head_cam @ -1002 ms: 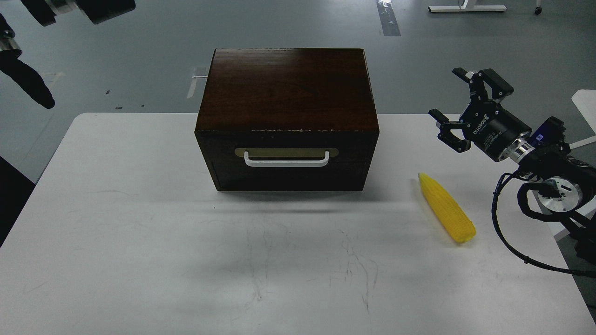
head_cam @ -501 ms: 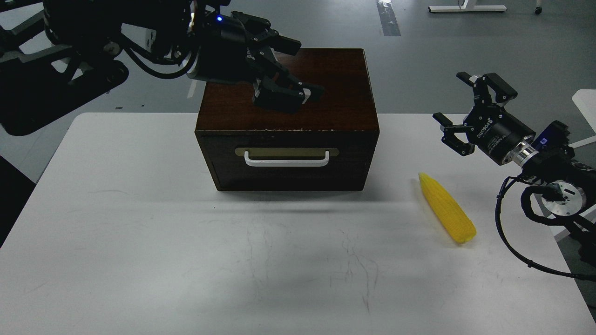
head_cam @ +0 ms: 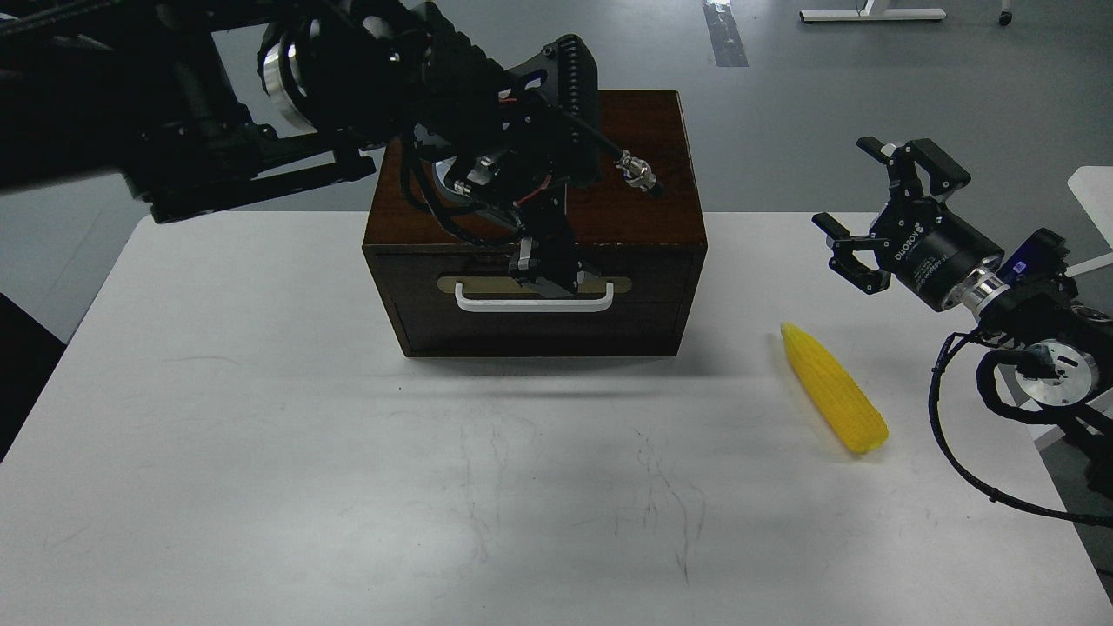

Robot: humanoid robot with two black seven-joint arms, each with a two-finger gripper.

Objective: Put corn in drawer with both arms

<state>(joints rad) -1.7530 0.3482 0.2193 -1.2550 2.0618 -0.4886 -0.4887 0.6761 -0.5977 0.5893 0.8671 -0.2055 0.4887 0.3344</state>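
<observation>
While the dark brown wooden drawer front (head_cam: 535,300) sits flush and shut in its dark wooden box (head_cam: 535,174), the task stands at its opening stage, with no step completed as far as the head view shows. At the left, the black left arm (head_cam: 261,104) reaches across the box top and points its hand (head_cam: 548,276) downward at the white bar handle (head_cam: 535,300) on its brass-coloured plate; the fingertips lie at or just above the bar, but the hand is seen dark and end-on, so whether it is released or clenched on the handle cannot be told. At the right, the black right hand (head_cam: 878,217) hangs spread and released, holding nothing, above the far right part of the white surface (head_cam: 261,435). Near it, the bright yellow ribbed plastic corn cob (head_cam: 833,387) lies untouched on the surface, well to the right of the box, its pointed end toward the box. Remaining, by judgement: gripping the handle, pulling the drawer out, picking up the corn, placing it inside, and perhaps pushing the drawer shut.
</observation>
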